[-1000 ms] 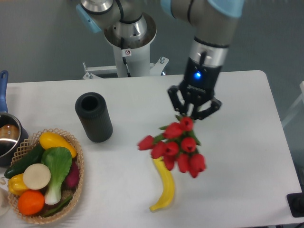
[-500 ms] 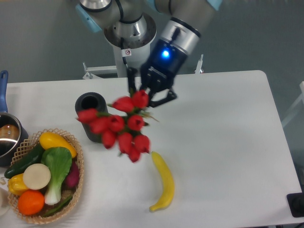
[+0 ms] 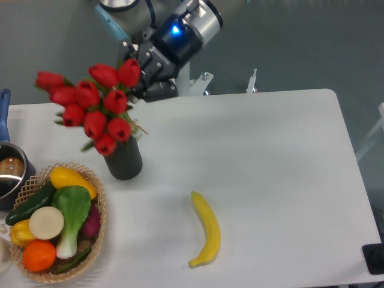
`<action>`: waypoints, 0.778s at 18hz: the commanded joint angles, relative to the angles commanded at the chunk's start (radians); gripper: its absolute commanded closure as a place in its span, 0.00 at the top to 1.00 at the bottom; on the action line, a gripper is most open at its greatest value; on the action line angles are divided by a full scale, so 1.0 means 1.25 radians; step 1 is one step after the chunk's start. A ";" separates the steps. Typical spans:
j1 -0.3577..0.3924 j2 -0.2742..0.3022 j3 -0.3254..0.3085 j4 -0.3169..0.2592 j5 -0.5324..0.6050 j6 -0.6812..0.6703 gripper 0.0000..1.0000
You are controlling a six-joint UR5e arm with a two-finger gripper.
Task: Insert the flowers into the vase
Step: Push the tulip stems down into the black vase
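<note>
The flowers, a bunch of red tulip buds with green stems, hang in the air at the left, over the vase. My gripper is shut on their stems, just right of the buds and above the vase. The vase is a matte black ribbed cylinder standing upright on the white table; the buds hide its mouth and upper part. I cannot tell whether the stems reach into the mouth.
A wicker basket of vegetables and fruit sits at the front left. A metal pot with a blue handle is at the left edge. A yellow banana lies on the table at front centre.
My gripper has carried the flowers up and to the left, from above the banana to over the vase. The vase, the banana and the basket have not moved.
</note>
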 joint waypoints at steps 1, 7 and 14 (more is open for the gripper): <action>0.001 0.009 -0.022 0.005 -0.002 0.002 0.00; 0.000 0.031 -0.069 0.009 -0.004 0.022 0.00; -0.004 0.027 -0.135 0.009 -0.003 0.114 0.00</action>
